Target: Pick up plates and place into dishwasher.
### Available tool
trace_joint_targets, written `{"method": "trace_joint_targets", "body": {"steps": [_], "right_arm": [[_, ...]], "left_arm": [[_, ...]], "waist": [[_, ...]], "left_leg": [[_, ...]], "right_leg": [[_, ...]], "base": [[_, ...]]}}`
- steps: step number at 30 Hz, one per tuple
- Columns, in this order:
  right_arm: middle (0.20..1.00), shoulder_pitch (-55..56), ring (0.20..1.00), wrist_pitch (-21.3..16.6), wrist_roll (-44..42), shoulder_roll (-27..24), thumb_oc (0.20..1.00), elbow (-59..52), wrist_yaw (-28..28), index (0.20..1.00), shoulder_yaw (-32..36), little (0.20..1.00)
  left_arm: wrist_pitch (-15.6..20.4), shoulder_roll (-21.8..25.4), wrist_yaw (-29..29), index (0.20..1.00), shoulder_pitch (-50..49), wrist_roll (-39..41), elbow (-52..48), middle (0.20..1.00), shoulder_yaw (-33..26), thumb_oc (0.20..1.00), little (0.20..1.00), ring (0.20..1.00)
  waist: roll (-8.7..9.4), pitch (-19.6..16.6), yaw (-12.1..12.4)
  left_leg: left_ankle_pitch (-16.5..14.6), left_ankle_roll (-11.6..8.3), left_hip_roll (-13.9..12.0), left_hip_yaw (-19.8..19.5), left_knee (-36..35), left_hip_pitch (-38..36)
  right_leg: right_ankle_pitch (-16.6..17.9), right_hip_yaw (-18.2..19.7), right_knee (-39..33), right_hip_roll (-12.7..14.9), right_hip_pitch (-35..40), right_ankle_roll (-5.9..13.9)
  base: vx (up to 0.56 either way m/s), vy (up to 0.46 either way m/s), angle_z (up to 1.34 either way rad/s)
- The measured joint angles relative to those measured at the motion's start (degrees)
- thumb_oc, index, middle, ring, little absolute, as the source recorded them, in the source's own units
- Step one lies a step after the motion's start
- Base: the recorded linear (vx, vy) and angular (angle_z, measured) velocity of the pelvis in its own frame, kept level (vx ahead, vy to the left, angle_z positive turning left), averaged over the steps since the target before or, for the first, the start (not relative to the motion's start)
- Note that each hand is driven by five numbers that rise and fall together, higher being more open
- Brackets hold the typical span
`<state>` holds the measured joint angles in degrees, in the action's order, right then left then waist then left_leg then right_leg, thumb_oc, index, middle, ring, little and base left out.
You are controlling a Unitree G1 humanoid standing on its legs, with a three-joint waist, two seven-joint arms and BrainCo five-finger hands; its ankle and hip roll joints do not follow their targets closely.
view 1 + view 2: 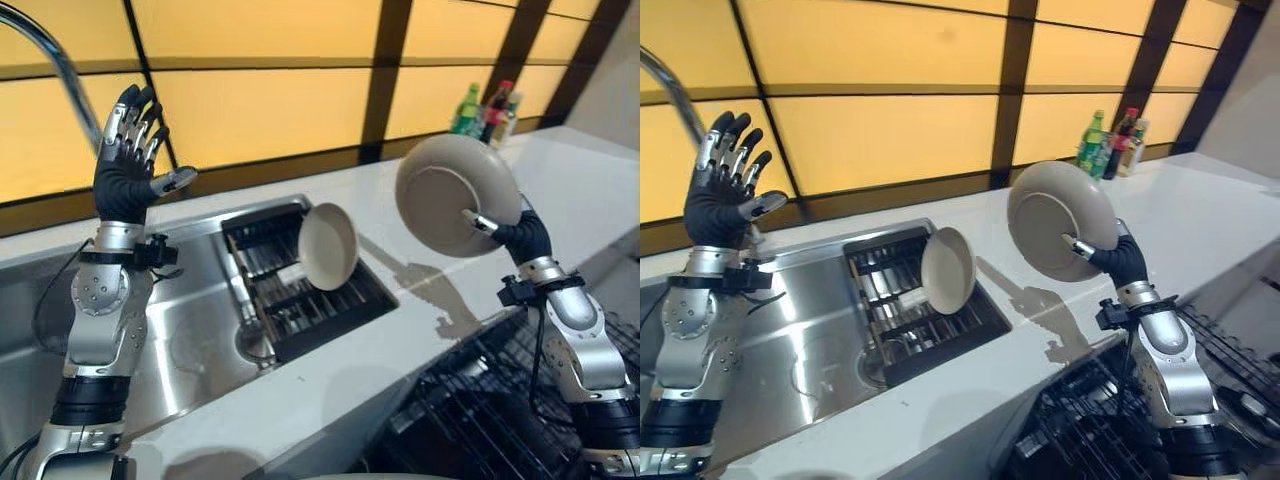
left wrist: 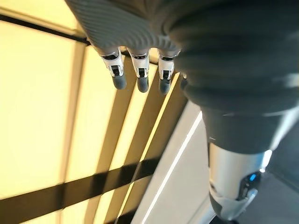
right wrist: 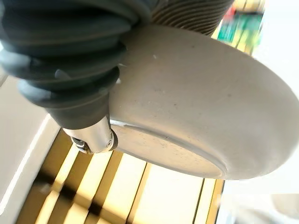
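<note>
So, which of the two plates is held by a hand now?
The larger plate, raised over the counter in the right hand. The smaller plate stands on edge in the sink rack, untouched.

We see warm amber light glowing through the far wall panels (image 1: 260, 100). The held plate (image 1: 455, 195) casts a soft shadow on the pale counter (image 1: 590, 190); the steel sink (image 1: 190, 330) glares, and the bottles (image 3: 243, 23) blur.
</note>
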<state>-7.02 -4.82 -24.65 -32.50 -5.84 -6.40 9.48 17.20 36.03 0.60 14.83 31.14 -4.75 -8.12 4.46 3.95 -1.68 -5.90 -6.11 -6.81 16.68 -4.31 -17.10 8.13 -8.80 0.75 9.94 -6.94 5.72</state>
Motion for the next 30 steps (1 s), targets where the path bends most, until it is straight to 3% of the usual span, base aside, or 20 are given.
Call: {"method": "trace_joint_targets", "body": {"steps": [1, 2, 3, 4, 5, 6, 7, 8, 9, 10, 12, 14, 15, 16, 17, 22, 24, 27, 30], "right_arm": [[0.200, 0.83, 0.200, -0.42, 0.02, -0.66, 0.200, 0.11, 0.37, 0.200, 1.69, 0.200], [0.200, 2.19, 0.200, -0.51, 0.32, -2.03, 0.200, 0.04, 0.87, 0.200, 1.88, 0.200], [0.200, 3.36, 0.200, -0.61, 0.69, -3.31, 0.200, 0.03, 0.83, 0.200, 1.88, 0.200], [0.200, 3.08, 0.200, -0.64, 1.44, -2.34, 0.200, 0.12, 0.85, 0.200, 1.65, 0.200], [0.200, 2.08, 0.200, -1.04, 2.14, -0.67, 0.200, 1.40, 0.83, 0.200, 1.22, 0.200], [0.200, 1.45, 0.200, -1.11, 2.37, -0.60, 0.200, 1.83, 1.12, 0.200, 1.42, 0.200], [0.200, 0.16, 0.200, -1.04, 2.70, -2.38, 0.200, 2.23, 1.49, 0.200, 1.72, 0.200], [0.200, -1.71, 0.200, -0.71, 2.89, -3.30, 0.200, 3.22, 1.59, 0.200, 1.56, 0.200], [0.200, -1.85, 0.200, 0.09, 3.48, -2.96, 0.200, 3.39, 1.77, 0.200, 0.89, 0.200], [0.200, -1.44, 0.200, 0.30, 3.80, -3.05, 0.200, 2.83, 1.78, 0.200, 0.77, 0.200], [0.200, -1.45, 0.200, 0.47, 3.80, -3.04, 0.200, 1.26, 1.97, 0.200, 1.04, 0.200], [0.200, -1.10, 0.200, 1.14, 3.95, -2.33, 0.200, 1.65, 2.06, 0.200, 1.09, 0.200], [0.200, -0.54, 0.200, 1.48, 3.95, -2.97, 0.200, 1.85, 1.95, 0.200, 1.32, 0.200], [0.200, -0.50, 0.200, 1.87, 3.96, -4.31, 0.200, 2.35, 1.96, 0.200, 1.53, 0.200], [0.200, -0.35, 0.200, 2.28, 4.00, -5.60, 0.200, 2.78, 1.97, 0.200, 2.05, 0.200], [0.200, 2.42, 0.200, 4.03, 6.51, -6.52, 0.200, 4.88, 1.98, 0.200, 3.53, 0.200], [0.200, 2.53, 0.200, 5.28, 7.29, -7.56, 0.200, 6.83, 1.46, 0.200, 3.69, 0.200], [0.200, 2.68, 0.200, 7.01, 7.99, -9.48, 0.200, 10.16, -1.95, 0.200, 3.66, 0.200], [0.200, 2.64, 0.200, 8.61, 9.53, -10.57, 0.200, 13.08, -7.15, 0.200, 3.28, 0.200]], "left_arm": [[0.15, -0.08, 0.64, 1.000, -0.37, 0.00, -0.08, 1.000, -0.56, 1.000, 1.000, 1.000], [0.65, -0.04, 0.97, 1.000, -1.67, -0.03, -0.12, 1.000, -1.54, 1.000, 1.000, 1.000], [1.14, 0.25, 0.99, 1.000, -2.40, -0.02, 0.18, 1.000, -2.78, 1.000, 1.000, 1.000], [1.58, 1.15, 1.00, 1.000, -2.63, 0.01, 1.02, 1.000, -4.49, 1.000, 1.000, 1.000], [2.80, 1.39, 0.84, 1.000, -3.11, 0.11, 2.38, 1.000, -6.42, 1.000, 1.000, 1.000], [3.01, 1.75, 0.50, 1.000, -3.03, 0.15, 2.02, 1.000, -7.77, 1.000, 1.000, 1.000], [3.39, 1.47, 0.47, 1.000, -2.57, 0.14, 1.19, 1.000, -8.66, 1.000, 1.000, 1.000], [3.42, 2.11, 0.42, 1.000, -2.40, 0.14, 0.54, 1.000, -9.57, 1.000, 1.000, 1.000], [3.42, 2.34, 0.10, 1.000, -2.56, 0.27, 0.54, 1.000, -9.93, 1.000, 1.000, 1.000], [3.44, 2.56, -0.30, 1.000, -2.67, 0.67, 0.59, 1.000, -9.94, 1.000, 1.000, 1.000], [3.42, 2.97, -0.65, 1.000, -2.78, 1.10, 0.59, 1.000, -9.78, 1.000, 1.000, 1.000], [3.44, 2.93, -0.57, 1.000, -3.81, 0.98, 0.58, 1.000, -9.11, 1.000, 1.000, 1.000], [3.62, 3.09, -0.43, 1.000, -4.29, 0.88, 0.50, 1.000, -8.85, 1.000, 1.000, 1.000], [3.74, 2.78, -0.31, 1.000, -4.84, 0.88, 0.48, 1.000, -8.86, 1.000, 1.000, 1.000], [3.74, 2.44, -0.23, 1.000, -5.23, 0.88, 0.46, 1.000, -8.89, 1.000, 1.000, 1.000], [4.49, 0.91, -0.24, 1.000, -6.24, 0.87, 0.50, 1.000, -8.88, 1.000, 1.000, 1.000], [4.50, 0.76, -0.35, 1.000, -6.24, 0.87, 0.51, 1.000, -8.94, 1.000, 1.000, 1.000], [4.57, 0.52, -0.39, 1.000, -6.73, 0.87, 0.54, 1.000, -9.32, 1.000, 1.000, 1.000], [4.65, 0.23, -0.49, 1.000, -8.94, -0.12, 0.52, 1.000, -12.18, 1.000, 1.000, 1.000]], "waist": [[-1.88, 1.24, 1.39], [-2.15, 1.28, 2.13], [-0.94, 1.41, 2.66], [1.52, 1.49, 4.53], [2.74, 1.41, 5.95], [2.29, 1.13, 7.22], [0.10, 1.85, 7.66], [-2.12, 2.93, 9.71], [-2.10, 2.84, 11.35], [-1.68, 2.66, 11.10], [-0.21, 1.99, 10.27], [0.09, 2.28, 9.42], [0.05, 2.15, 8.05], [-1.09, 2.27, 7.09], [-3.00, 2.33, 6.63], [-3.67, 2.47, 3.81], [-3.91, 2.42, 3.99], [-4.13, 2.54, 4.69], [-3.63, 2.58, 6.12]], "left_leg": [[-0.08, -1.91, -1.76, 1.83, 0.76, 0.13], [-0.36, -2.12, -2.45, 2.21, 2.21, 0.32], [-1.10, -2.07, -1.44, 2.09, 4.87, 0.08], [-2.43, -0.76, -0.77, 2.17, 10.68, 2.28], [-4.90, 0.94, -0.90, 1.16, 18.24, 8.45], [-4.86, 3.13, 2.47, -1.07, 12.94, 12.17], [-2.36, 6.12, 4.51, -2.45, 4.11, 13.39], [6.06, 3.89, 2.76, -0.92, 1.18, 11.19], [5.33, 3.46, 1.96, 2.32, 2.31, 9.88], [4.68, 3.08, 1.97, 2.45, 3.36, 9.47], [4.40, 2.76, 2.37, 2.07, 5.17, 9.60], [2.00, 2.49, 0.66, 1.53, 12.92, 13.85], [2.19, 2.40, 1.19, 0.14, 8.14, 13.66], [4.76, 2.88, 1.41, 0.07, 3.60, 12.53], [6.98, 1.50, 0.34, 0.61, 3.33, 11.61], [7.09, 1.10, -0.43, 0.21, 3.62, 10.42], [7.08, 1.10, -0.45, -0.24, 3.88, 10.16], [7.00, 0.97, -0.12, -6.56, 5.52, 10.15], [6.85, 0.80, 1.90, -13.97, 9.80, 11.90]], "right_leg": [[-4.03, -1.32, 15.85, -0.08, -4.92, -0.73], [-11.07, -2.81, 28.42, 0.74, -6.63, -1.72], [-15.84, -4.53, 31.84, 1.18, -4.69, -3.03], [-17.93, -3.60, 26.52, 0.82, -2.34, -4.60], [-15.14, 0.26, 17.71, -1.23, -0.76, -3.58], [-10.25, 0.63, 8.36, -1.47, 0.94, -3.46], [-9.11, -1.97, 6.81, -2.23, 1.33, -3.99], [-11.77, -4.66, 15.12, -3.20, 0.73, -5.34], [-16.80, -5.47, 20.64, -2.30, 2.46, -3.85], [-18.71, -5.77, 20.24, -1.50, 5.43, -3.02], [-18.36, -4.92, 10.57, -2.73, 10.61, -2.87], [-15.00, -3.61, 3.46, -3.60, 13.92, -3.94], [-14.26, -3.54, 2.31, -4.00, 13.67, -4.20], [-13.88, -3.13, 2.08, -5.02, 13.37, -4.43], [-13.77, -2.57, 2.04, -6.59, 13.42, -4.57], [-13.20, -2.43, 1.83, -6.81, 13.76, -4.66], [-13.18, -1.32, 1.73, -6.76, 13.43, -4.64], [-13.53, 0.46, 2.06, -6.12, 13.17, -4.59], [-12.70, 3.38, 1.83, -4.21, 12.49, -4.32]], "base": [[-0.17, -0.215, -0.52], [-0.15, -0.242, -0.50], [-0.13, -0.279, -0.59], [-0.14, -0.309, -0.85], [-0.14, -0.321, -0.96], [-0.10, -0.276, -0.80], [-0.08, -0.232, -1.00], [-0.09, -0.199, -1.30], [-0.11, -0.164, -1.20], [-0.10, -0.131, -0.70], [-0.11, -0.125, -0.43], [-0.12, -0.107, -0.42], [-0.11, -0.080, -0.22], [-0.10, -0.062, -0.26], [-0.09, -0.054, -0.34], [-0.06, -0.015, -0.24], [-0.04, 0.004, -0.14], [0.00, 0.027, -0.30], [0.01, 0.103, -0.40]]}}
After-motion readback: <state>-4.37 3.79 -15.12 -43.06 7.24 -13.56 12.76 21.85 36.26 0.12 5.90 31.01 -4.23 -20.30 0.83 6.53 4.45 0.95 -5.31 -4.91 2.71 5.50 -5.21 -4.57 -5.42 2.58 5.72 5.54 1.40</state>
